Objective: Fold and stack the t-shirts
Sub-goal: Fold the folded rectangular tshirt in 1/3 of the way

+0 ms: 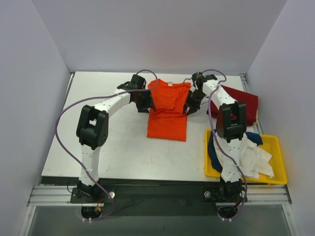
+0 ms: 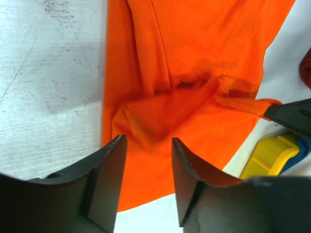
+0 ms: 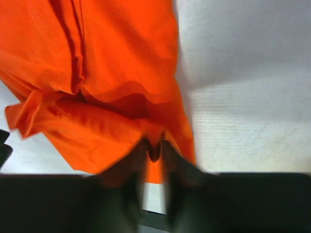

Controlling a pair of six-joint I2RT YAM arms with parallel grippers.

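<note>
A bright orange t-shirt [image 1: 167, 110] lies on the table between the two arms, its sleeves folded in over the body. My left gripper [image 1: 147, 104] hovers at the shirt's left edge. In the left wrist view its jaws [image 2: 148, 141] stand apart over the orange cloth [image 2: 194, 73] with nothing pinched between them. My right gripper [image 1: 189, 105] is at the shirt's right edge. In the blurred right wrist view its fingertips [image 3: 154, 145] pinch a small peak of the orange cloth [image 3: 97, 48]. A dark red t-shirt [image 1: 241, 103] lies at the back right.
A yellow bin [image 1: 275, 142] at the near right holds a navy shirt [image 1: 212, 150] and white cloth [image 1: 256, 157]. White walls close in the table on three sides. The right arm's base stands beside the bin.
</note>
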